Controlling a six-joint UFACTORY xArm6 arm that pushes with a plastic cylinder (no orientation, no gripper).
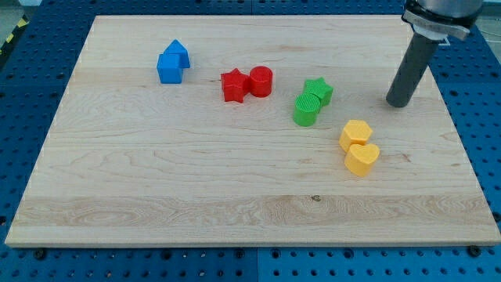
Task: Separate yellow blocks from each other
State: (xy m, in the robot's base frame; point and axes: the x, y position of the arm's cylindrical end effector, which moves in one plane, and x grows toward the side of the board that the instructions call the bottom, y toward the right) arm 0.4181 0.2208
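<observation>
Two yellow blocks touch each other at the view's right: a yellow hexagon (356,134) and, just below it, a yellow heart (362,159). My tip (398,103) stands on the board up and to the right of the yellow hexagon, apart from it by a small gap. The dark rod rises from the tip toward the view's top right corner. The tip touches no block.
A green star (318,90) and a green cylinder (307,109) touch, left of my tip. A red star (233,84) and a red cylinder (261,81) touch near the middle top. Two blue blocks (172,63) sit at upper left. The wooden board's right edge (462,133) is near.
</observation>
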